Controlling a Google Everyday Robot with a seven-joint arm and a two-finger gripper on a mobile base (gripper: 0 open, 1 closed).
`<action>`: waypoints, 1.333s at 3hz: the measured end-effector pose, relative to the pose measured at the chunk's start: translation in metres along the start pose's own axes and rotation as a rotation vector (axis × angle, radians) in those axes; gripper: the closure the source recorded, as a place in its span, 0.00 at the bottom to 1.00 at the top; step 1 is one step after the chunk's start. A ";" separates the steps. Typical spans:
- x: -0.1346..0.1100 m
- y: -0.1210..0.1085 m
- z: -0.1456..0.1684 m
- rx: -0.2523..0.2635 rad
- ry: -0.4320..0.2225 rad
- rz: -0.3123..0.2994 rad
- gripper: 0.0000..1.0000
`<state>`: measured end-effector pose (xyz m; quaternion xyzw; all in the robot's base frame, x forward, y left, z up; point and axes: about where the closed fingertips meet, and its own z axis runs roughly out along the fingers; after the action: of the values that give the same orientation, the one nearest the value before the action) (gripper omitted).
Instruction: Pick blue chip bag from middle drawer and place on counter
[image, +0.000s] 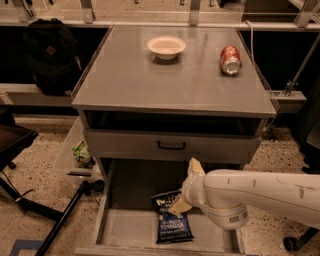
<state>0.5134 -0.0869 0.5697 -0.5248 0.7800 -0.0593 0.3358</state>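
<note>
Reaching into middle drawer (125, 229), lower centre | end effector (186, 186) spread wide, probably to straddle the top edge of the blue chip bag (173, 227), which lies flat on the drawer floor, ungripped | bench (125, 75) above holds bowl (166, 46) and red soda can (230, 60), left side free for the bag

Laboratory-type workspace, indicated by a bare grey cabinet (150, 85) on speckled floor (45, 180), metal framing (194, 10) behind, a black backpack (50, 55) alongside, and a robot arm's gripper (186, 187) over the open middle drawer (125, 230).
</note>
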 end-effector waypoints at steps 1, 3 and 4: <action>0.012 0.004 0.014 0.001 0.019 0.031 0.00; 0.030 0.016 0.031 0.004 0.037 0.060 0.00; 0.052 0.045 0.059 -0.066 0.044 0.098 0.00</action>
<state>0.5007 -0.0963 0.4805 -0.4954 0.8134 -0.0286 0.3036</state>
